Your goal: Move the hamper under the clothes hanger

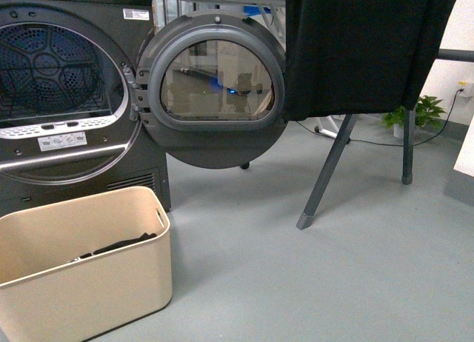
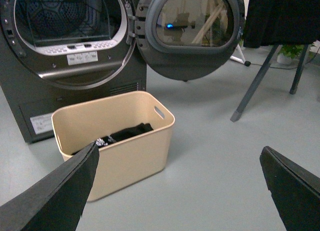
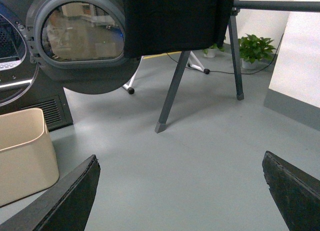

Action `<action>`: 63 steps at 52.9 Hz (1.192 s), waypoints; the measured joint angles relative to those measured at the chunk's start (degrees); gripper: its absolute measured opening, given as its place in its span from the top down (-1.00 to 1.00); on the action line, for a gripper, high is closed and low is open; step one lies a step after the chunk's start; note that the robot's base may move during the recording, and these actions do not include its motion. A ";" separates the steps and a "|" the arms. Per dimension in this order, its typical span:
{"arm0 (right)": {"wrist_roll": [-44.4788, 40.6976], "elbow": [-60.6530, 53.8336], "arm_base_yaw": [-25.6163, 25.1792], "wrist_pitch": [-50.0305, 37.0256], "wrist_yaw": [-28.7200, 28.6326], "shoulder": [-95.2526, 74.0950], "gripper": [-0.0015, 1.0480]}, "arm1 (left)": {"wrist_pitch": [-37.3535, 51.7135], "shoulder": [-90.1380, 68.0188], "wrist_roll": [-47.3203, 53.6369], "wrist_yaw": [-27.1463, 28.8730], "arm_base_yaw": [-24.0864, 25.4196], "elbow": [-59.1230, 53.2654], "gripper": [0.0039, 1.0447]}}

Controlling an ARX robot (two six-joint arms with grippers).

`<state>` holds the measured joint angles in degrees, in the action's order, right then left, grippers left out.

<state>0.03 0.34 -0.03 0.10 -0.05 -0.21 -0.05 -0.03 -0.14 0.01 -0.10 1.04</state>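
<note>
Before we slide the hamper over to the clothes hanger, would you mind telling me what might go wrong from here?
The open dryer door juts out between the hamper and the clothes hanger, so an arm might clip it. The hanger's angled leg stands on the likely path; the hamper could catch it and shift the rack. A high push on the hamper's wall may tip it, spilling the dark clothes inside.

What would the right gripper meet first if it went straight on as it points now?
Probably the bare floor: nothing stands between the right gripper and it. Farther on is the hanger's leg, but depth is unclear.
</note>
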 joint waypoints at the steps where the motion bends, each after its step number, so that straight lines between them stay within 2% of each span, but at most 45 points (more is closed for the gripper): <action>1: -0.04 0.00 0.00 0.02 0.00 0.00 -0.85 | -0.07 -0.02 0.00 -0.15 0.00 0.00 -0.88; 63: 0.00 0.00 0.02 0.11 0.07 -0.09 -0.85 | -0.02 0.00 0.00 -0.09 0.00 0.00 -0.88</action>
<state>0.03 0.34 -0.01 0.21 0.01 -0.30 -0.08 -0.03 -0.14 -0.08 -0.10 1.04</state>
